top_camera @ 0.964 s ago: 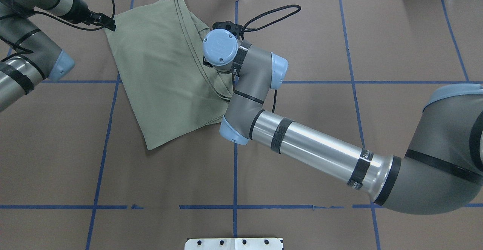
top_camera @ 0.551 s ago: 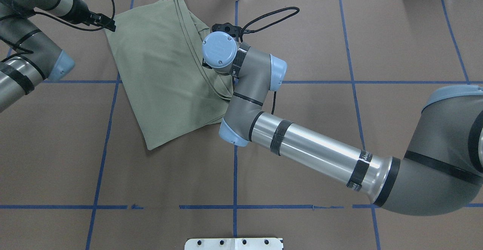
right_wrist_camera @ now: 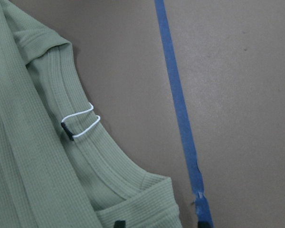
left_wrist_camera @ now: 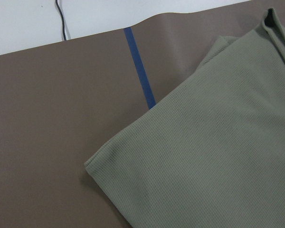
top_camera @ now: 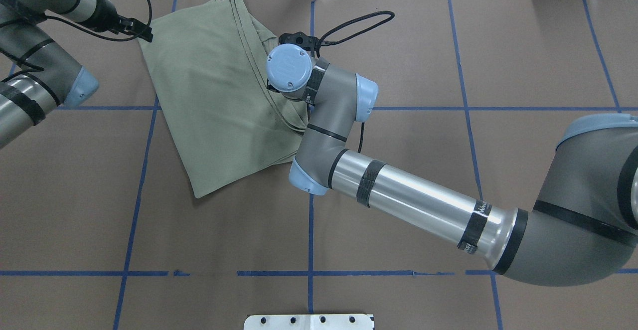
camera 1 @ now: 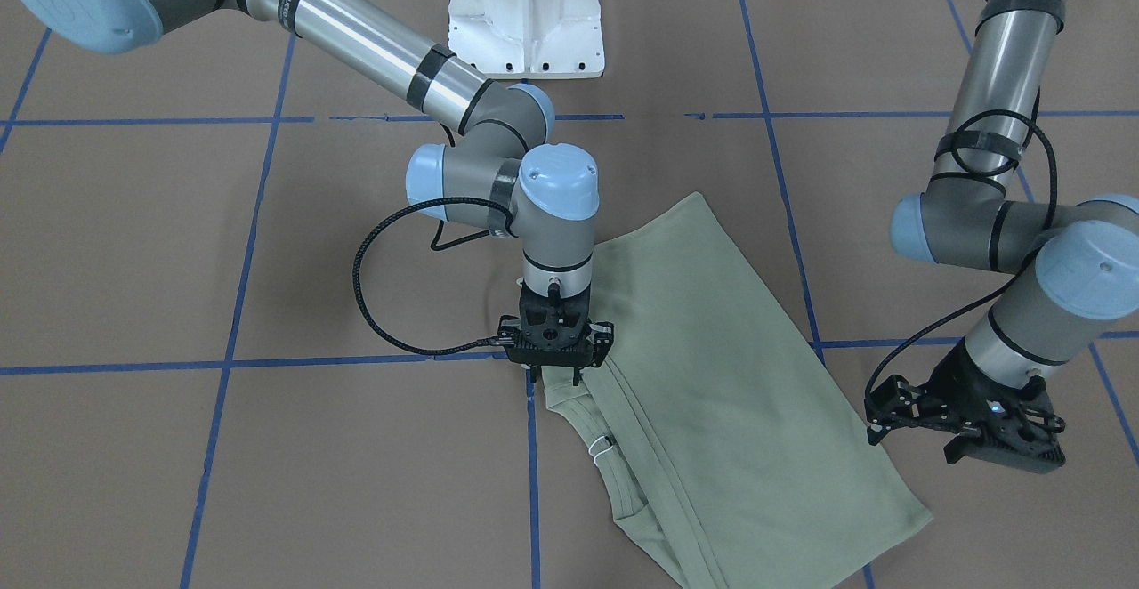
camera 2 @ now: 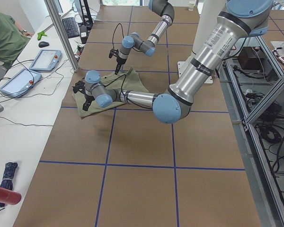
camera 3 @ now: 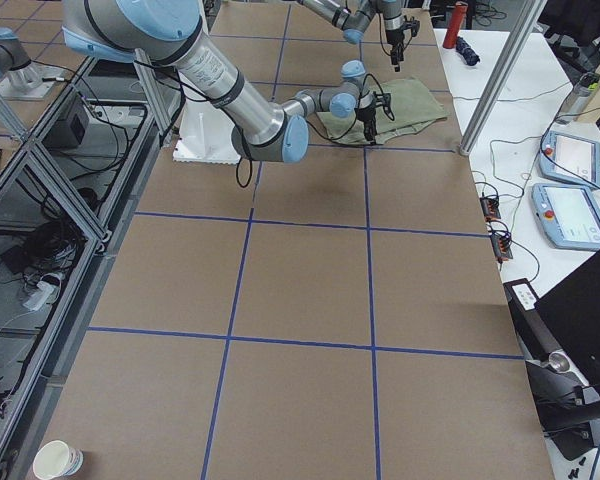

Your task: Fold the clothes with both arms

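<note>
A pale sage-green knit shirt (top_camera: pixel 214 90) lies folded into a long, slanted rectangle on a matte brown table cover (top_camera: pixel 224 240) crossed by blue tape lines (top_camera: pixel 310 230). Close up, its weave is fine and ribbed. A thicker ribbed collar (right_wrist_camera: pixel 97 161) curves along one edge, with a thin white label loop (right_wrist_camera: pixel 78 114) stitched to it. The right gripper (camera 1: pixel 555 375) points straight down at the collar-side edge, its two slim black fingers spread apart over the fabric's border. The left gripper (camera 1: pixel 881 427) sits just beside a corner of the opposite long edge. Its fingers are parted wide.
</note>
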`<state>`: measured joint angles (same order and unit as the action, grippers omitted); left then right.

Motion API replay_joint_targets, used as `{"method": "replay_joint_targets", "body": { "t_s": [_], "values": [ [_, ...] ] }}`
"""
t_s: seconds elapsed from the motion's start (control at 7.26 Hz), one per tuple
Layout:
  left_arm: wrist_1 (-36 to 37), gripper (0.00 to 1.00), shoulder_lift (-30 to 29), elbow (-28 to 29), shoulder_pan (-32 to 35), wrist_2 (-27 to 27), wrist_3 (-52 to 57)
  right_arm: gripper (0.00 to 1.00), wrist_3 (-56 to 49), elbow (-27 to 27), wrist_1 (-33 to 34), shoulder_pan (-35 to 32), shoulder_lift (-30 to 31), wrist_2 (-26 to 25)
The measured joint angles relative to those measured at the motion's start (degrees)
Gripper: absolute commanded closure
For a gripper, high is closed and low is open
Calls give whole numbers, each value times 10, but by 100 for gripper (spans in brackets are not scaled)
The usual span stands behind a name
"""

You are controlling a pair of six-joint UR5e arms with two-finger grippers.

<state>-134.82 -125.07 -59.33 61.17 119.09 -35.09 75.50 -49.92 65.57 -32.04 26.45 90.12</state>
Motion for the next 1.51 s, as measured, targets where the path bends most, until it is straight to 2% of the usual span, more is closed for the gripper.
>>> {"method": "replay_joint_targets", "body": {
  "t_s": [0.14,1.1,1.24,1.38,1.51],
  "values": [
    [0,0,0,0,0,0,0,44,0,0,0,1,0,0],
    [0,0,1,0,0,0,0,47,0,0,0,4,1,0],
    [0,0,1,0,0,0,0,52,0,0,0,5,2,0],
    [-1,0,1,-1,0,0,0,79,0,0,0,5,2,0],
    [-1,0,1,-1,0,0,0,100,0,1,0,5,2,0]
  ]
}}
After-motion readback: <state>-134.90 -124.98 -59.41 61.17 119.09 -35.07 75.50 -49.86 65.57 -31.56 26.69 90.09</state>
